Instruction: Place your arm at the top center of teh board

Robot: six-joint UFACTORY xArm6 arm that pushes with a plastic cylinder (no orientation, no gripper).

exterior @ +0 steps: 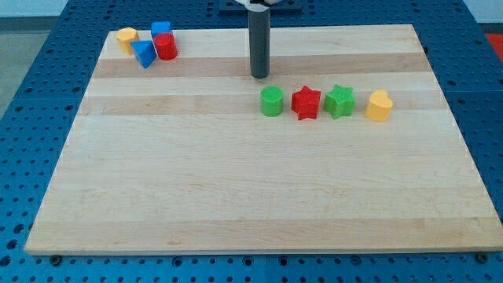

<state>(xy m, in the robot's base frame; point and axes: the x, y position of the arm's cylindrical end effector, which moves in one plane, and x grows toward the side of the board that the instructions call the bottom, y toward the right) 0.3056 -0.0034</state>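
Observation:
My tip (260, 75) rests on the wooden board (236, 181) near the top centre, at the lower end of the dark rod. Just below and to its right stands a green cylinder (272, 102), apart from the tip. A row runs rightward from it: a red star (306, 103), a green star (339, 101) and a yellow block (379, 105). At the top left corner sit a yellow block (126, 38), a blue block (161, 31), a red cylinder (166, 47) and a blue triangular block (144, 53), clustered together.
The board lies on a blue perforated table (47, 79) that shows on all sides. The arm's mount (259, 4) shows at the view's top edge above the rod.

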